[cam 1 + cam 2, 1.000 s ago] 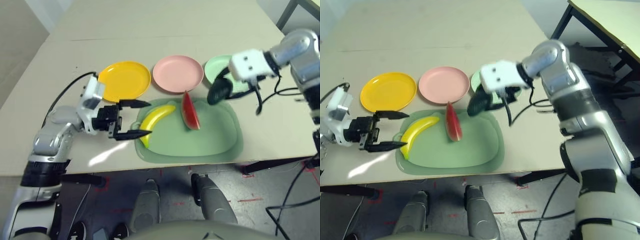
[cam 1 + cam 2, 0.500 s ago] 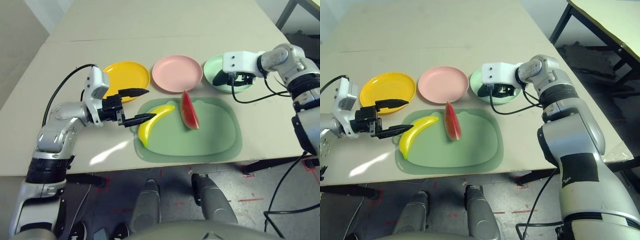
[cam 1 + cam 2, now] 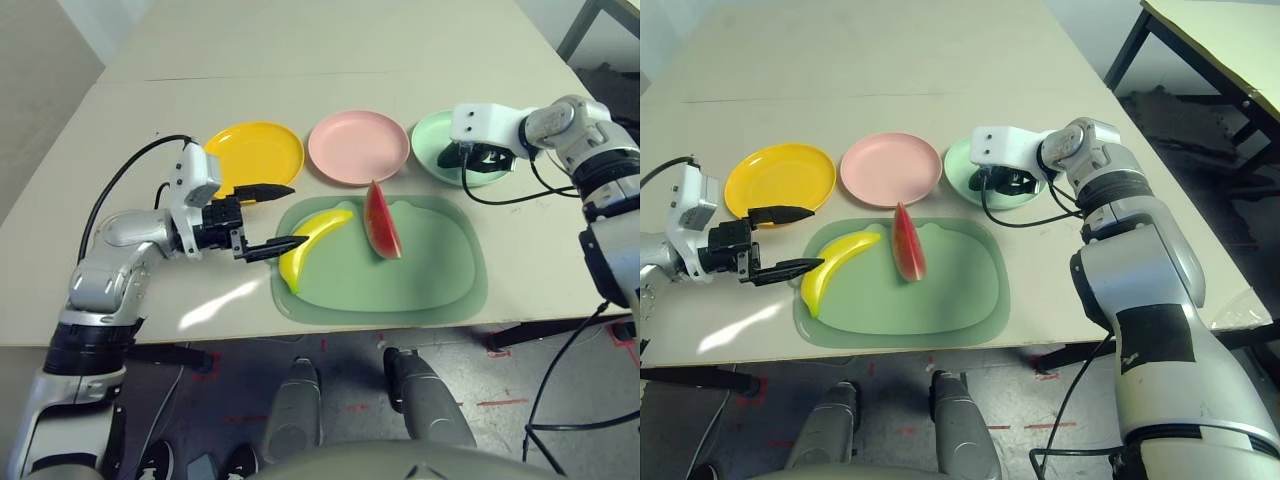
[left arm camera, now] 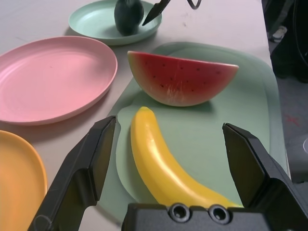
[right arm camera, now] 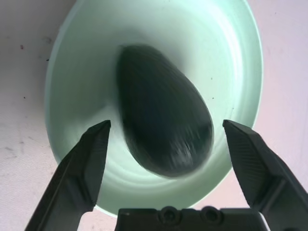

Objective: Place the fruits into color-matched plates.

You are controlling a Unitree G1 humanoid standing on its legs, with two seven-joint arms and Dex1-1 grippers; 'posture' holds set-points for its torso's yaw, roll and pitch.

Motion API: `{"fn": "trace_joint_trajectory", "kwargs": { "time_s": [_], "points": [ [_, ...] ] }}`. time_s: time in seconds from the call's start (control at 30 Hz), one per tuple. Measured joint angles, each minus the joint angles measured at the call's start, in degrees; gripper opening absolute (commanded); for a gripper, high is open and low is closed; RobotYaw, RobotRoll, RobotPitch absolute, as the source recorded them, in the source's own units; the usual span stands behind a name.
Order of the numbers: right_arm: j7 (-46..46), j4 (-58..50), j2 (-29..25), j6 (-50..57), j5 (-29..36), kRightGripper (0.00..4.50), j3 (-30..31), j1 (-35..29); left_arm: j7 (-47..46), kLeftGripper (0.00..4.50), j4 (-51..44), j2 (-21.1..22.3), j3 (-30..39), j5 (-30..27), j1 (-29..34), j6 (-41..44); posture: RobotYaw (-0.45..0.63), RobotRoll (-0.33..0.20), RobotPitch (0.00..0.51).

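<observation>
The dark green avocado [image 5: 163, 115] lies in the mint green plate [image 3: 432, 135]. My right gripper [image 5: 167, 126] hovers open just over it, one finger on each side. The yellow banana [image 3: 310, 245] and the red watermelon wedge [image 3: 382, 222] rest on the pale green mat [image 3: 420, 270]. My left gripper [image 3: 298, 213] is open at the banana's left end, and the banana [image 4: 159, 163] runs between its fingers [image 4: 91, 163]. The orange-yellow plate [image 3: 255, 152] and the pink plate [image 3: 358, 147] hold nothing.
The three plates stand in a row behind the mat. Black cables trail from both wrists across the beige table [image 3: 330, 60]. The table's front edge runs just below the mat. A dark table leg [image 3: 1130, 45] stands at the far right.
My right gripper carried the avocado from the mat's edge to the mint green plate, set it down and opened. My left gripper moved slightly toward the plates.
</observation>
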State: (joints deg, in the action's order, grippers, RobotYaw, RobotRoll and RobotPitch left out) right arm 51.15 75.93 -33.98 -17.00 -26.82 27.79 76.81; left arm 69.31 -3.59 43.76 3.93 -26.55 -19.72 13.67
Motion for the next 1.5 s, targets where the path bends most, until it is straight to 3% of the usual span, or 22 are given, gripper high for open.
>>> {"fn": "trace_joint_trajectory", "kwargs": {
  "time_s": [0.23,0.43,0.67,1.13,1.5],
  "points": [
    [5.05,-0.03,-0.73,-1.33,1.26,4.48,-2.61,1.25,1.29,4.5,1.61,0.05,-0.08,0.66,-0.19,-1.17,-0.06,0.0,0.189],
    [17.5,-7.89,-1.72,-15.67,2.91,4.48,-2.89,7.24,7.02,4.5,1.69,0.9,1.2,-3.41,-0.12,-1.15,-0.08,0.0,0.195],
    [35.14,-30.38,0.09,-27.22,13.83,4.48,-1.56,-2.35,13.72,4.5,3.01,3.42,2.0,-5.88,0.55,-0.77,-0.08,0.0,0.204],
    [36.44,-39.38,4.18,-36.86,18.26,4.48,1.7,-2.92,14.34,4.5,4.16,3.59,2.01,-5.54,0.34,-1.32,-0.06,0.0,0.208],
    [32.42,-38.16,6.19,-38.28,14.32,4.48,5.16,-3.83,13.28,4.5,4.0,3.62,2.01,-5.4,0.35,-1.31,-0.04,0.0,0.21]
  ]
}}
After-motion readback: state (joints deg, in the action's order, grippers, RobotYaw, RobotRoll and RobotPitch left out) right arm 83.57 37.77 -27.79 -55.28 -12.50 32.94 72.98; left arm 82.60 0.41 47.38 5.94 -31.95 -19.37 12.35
